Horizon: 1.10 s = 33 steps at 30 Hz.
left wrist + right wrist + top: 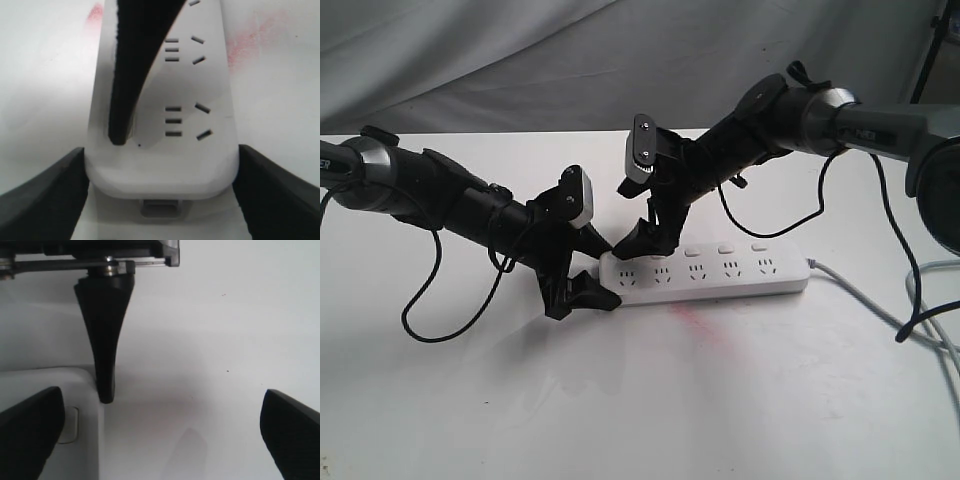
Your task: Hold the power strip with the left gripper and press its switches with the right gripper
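The power strip [720,275], a long white rounded bar with sockets [696,272], switches [725,247] and grey cable [860,295], lay flat on the bench [640,400]. Probably light, rigid and slick, it suited a clamp across its end, where the left hand [161,155] held it; the right hand [161,395] gaped wide above.

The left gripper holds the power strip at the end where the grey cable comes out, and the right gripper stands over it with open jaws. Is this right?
Not quite: the exterior view shows the left gripper holding the power strip at the end opposite the grey cable. The right gripper does stand over it with open jaws.
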Tool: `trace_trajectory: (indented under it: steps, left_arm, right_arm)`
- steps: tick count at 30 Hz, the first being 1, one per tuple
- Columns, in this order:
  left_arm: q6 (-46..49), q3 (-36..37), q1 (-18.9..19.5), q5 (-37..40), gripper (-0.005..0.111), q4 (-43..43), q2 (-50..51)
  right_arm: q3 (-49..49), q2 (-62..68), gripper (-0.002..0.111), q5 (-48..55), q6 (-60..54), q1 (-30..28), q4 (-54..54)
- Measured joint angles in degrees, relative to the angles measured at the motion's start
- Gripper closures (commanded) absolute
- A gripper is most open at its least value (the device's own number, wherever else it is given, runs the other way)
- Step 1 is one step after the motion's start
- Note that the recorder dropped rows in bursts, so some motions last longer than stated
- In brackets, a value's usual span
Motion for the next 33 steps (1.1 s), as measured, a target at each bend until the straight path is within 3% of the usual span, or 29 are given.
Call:
trace_trajectory:
  steps: [33]
  left_arm:
    - [-0.62,0.0,0.0,-0.28,0.107,0.0,0.0]
  right_arm:
    - [-1.15,0.47,0.011,-1.5,1.61,1.36,-5.7]
